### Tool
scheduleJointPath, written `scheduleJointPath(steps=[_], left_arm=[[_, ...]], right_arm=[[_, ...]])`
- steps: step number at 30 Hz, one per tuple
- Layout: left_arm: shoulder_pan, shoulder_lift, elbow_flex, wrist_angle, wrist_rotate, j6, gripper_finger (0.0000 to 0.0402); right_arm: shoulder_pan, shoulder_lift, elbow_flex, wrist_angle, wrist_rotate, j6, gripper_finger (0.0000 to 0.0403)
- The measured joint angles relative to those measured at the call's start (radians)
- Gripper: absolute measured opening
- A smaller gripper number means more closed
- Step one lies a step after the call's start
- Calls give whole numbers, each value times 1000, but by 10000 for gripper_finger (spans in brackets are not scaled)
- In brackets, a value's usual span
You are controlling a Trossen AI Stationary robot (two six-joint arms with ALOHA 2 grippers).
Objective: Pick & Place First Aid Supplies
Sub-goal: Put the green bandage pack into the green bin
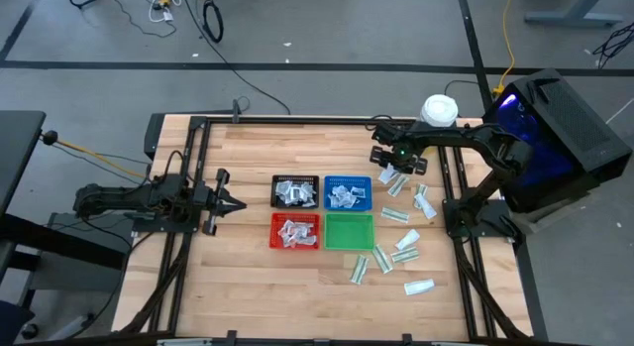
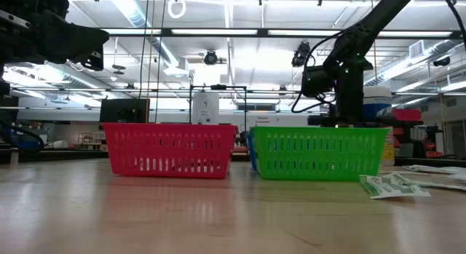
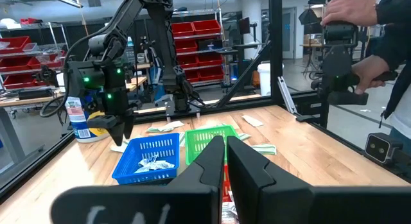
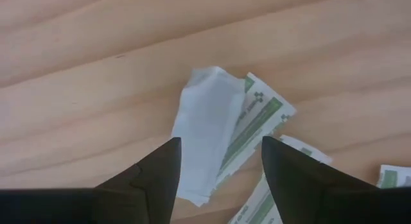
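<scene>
Wooden table, four mesh trays in a square at its middle.

Black tray, blue tray and red tray hold packets; the green tray looks bare. My right gripper hangs open above a white packet lying across green-printed packets beside the trays. My left gripper waits closed, holding nothing. Shelving fills the room behind.

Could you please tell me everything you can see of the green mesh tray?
The green tray is a small rectangular basket of what looks like plastic, with slotted mesh walls and a solid rim. It sits upright and flat on the wooden table, the near right one of four trays set in a block, right of the red tray and before the blue tray. It looks empty from above. No gripper touches it.
</scene>
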Motion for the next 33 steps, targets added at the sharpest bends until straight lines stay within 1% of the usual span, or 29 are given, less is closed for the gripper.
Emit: scheduleJointPath(steps=[12,23,29,33], left_arm=[[0,0,0,0,0,0,25],[0,0,0,0,0,0,25],[0,0,0,0,0,0,25],[0,0,0,0,0,0,25]], right_arm=[[-4,0,-1,44,-17,54,217],[-19,2,-1,54,-8,57,217],[-20,56,-1,76,-27,52,217],[-20,71,2,82,-35,50,217]])
